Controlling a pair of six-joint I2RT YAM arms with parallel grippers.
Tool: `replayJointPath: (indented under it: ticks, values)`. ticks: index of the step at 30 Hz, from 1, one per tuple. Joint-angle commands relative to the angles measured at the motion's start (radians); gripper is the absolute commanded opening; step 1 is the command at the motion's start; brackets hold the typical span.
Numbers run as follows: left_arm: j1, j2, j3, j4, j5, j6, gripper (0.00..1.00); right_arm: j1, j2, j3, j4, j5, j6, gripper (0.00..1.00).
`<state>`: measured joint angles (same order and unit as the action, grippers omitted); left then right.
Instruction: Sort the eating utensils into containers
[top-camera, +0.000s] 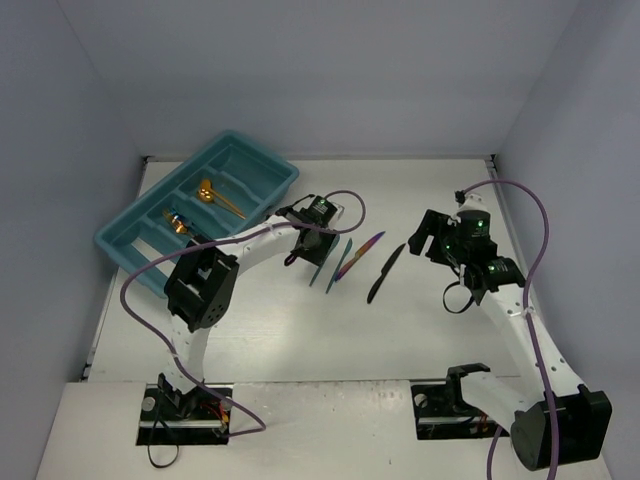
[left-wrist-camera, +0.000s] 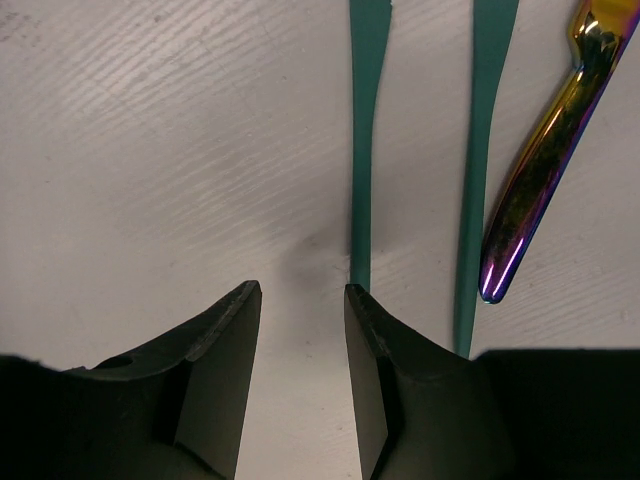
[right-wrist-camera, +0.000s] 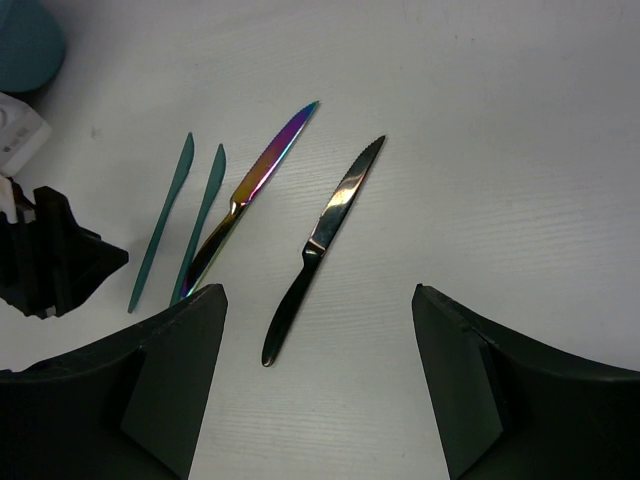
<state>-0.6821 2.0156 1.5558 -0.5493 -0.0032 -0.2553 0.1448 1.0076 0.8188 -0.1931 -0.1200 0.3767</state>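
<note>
Four knives lie side by side mid-table (top-camera: 300, 340): the leftmost teal knife (left-wrist-camera: 360, 150), a second teal knife (left-wrist-camera: 480, 150), an iridescent purple knife (right-wrist-camera: 260, 185) and, farthest right, a black knife (right-wrist-camera: 325, 235). The left gripper (left-wrist-camera: 300, 300), jaws slightly parted and empty, sits low, one fingertip at the leftmost teal knife's end. The right gripper (right-wrist-camera: 318, 295) hangs spread wide, high up near the black knife's tip, holding nothing. At far left, the teal tray (top-camera: 120, 238) holds two copper-gold utensils (top-camera: 205, 190).
</note>
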Motion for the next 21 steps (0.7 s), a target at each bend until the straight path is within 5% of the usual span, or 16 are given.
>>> replayJointPath:
  ticks: [1, 21]
  values:
    - [-0.018, -0.015, 0.079, -0.008, 0.037, 0.019, 0.36, 0.0, -0.031, -0.002, 0.002, 0.013, -0.001, 0.72]
    - [-0.039, 0.098, 0.154, -0.022, 0.013, 0.004, 0.35, 0.0, -0.069, -0.01, -0.015, 0.022, -0.004, 0.72]
